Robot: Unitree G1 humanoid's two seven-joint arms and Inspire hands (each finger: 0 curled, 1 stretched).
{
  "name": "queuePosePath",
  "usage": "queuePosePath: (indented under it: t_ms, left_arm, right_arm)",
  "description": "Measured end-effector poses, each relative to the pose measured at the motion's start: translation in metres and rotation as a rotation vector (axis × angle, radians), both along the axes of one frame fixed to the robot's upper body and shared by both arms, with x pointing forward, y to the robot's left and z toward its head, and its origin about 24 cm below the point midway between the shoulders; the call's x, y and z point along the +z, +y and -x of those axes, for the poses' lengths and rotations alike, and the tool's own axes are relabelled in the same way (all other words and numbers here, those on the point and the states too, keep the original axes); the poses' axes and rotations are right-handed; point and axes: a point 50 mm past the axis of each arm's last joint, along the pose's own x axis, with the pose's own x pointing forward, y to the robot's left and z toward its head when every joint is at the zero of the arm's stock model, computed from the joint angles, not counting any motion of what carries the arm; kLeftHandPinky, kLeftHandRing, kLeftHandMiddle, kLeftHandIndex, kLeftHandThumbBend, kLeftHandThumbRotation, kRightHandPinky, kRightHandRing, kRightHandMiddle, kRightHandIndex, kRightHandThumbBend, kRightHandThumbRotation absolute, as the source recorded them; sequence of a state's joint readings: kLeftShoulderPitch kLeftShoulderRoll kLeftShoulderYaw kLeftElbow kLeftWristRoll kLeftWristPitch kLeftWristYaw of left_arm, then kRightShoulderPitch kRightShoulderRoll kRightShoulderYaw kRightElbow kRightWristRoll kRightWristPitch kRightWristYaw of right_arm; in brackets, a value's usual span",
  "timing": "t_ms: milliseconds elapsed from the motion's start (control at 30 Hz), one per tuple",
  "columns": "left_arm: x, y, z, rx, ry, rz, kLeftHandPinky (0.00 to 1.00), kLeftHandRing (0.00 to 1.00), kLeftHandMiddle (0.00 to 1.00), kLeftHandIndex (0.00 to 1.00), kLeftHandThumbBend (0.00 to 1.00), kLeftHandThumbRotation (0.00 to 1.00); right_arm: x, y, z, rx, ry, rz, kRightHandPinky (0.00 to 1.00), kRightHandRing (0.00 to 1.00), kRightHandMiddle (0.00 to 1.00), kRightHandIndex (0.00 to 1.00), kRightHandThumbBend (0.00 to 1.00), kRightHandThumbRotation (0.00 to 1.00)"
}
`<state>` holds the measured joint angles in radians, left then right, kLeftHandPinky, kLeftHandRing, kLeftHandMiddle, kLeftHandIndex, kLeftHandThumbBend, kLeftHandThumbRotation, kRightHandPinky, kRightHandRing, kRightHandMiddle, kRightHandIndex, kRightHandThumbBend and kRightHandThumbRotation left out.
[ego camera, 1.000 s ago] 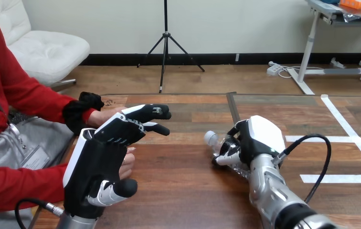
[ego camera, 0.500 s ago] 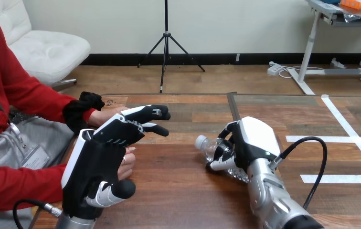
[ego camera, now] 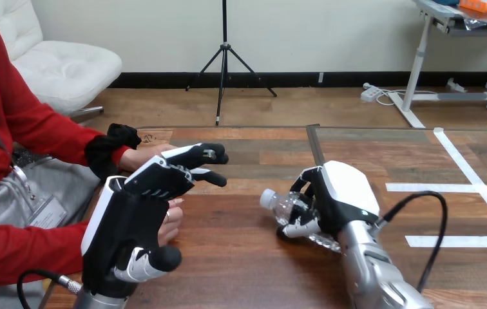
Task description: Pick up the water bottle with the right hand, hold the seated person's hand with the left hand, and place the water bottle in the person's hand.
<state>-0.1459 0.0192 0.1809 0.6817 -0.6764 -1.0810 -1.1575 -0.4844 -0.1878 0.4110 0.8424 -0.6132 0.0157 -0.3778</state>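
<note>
Wooden table (ego camera: 241, 264), right robot hand (ego camera: 341, 193) clasping water bottle (ego camera: 278, 202), left robot hand (ego camera: 128, 219) loosely spread over person's hands (ego camera: 139, 156)

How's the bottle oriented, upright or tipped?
Tipped. The water bottle lies nearly sideways in the right hand, fingers curled round it, its cap end pointing toward the view's left.

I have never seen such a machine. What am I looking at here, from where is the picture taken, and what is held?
This is a humanoid robot seen from a camera on its own head, looking down across a wooden table. The black-and-white machine parts are its hands. Its right hand has fingers curled round a clear water bottle, which lies sideways, cap toward the view's left. Its left hand, fingers relaxed, is over the person's hand; I cannot tell whether they touch. The person sits at the left side.
</note>
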Motion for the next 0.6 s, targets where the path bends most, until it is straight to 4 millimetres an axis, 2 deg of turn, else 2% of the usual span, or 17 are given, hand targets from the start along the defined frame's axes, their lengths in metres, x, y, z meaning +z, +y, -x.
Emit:
queuePosePath:
  t_ms: [600]
  left_arm:
    - [0.000,0.002,-0.001,0.002,0.010,-0.015,0.61,0.76,0.78,0.73,0.93,0.67]
  right_arm:
    - [0.007,-0.016,0.019,0.042,-0.054,-0.021,0.38,0.42,0.47,0.49,0.79,0.00]
